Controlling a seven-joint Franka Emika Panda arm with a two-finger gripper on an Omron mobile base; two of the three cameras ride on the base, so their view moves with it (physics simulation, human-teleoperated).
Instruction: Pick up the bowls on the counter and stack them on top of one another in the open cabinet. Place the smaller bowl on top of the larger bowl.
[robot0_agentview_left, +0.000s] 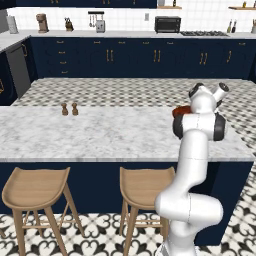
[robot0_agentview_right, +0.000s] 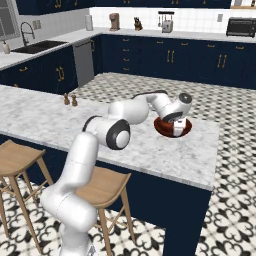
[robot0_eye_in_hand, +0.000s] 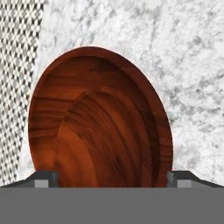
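Hovering over the round shiny red-brown wooden bowl on the white marble worktop (robot0_agentview_right: 165, 155), tool (robot0_agentview_right: 176, 128) spread wide. Could slip if pinched badly.

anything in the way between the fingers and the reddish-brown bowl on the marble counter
Nothing visible does: the open gripper hangs right over the glossy reddish-brown bowl on the white-grey marble counter, fingers at either side.

Single bowl (robot0_eye_in_hand: 87, 144) resting on surface (robot0_agentview_right: 150, 150) near its far right corner. Pincer (robot0_agentview_right: 176, 129) hanging just over bowl. Two shakers (robot0_agentview_left: 69, 109) standing side by side near far edge, well apart from bowl. Stools (robot0_agentview_left: 37, 192) standing before near edge.
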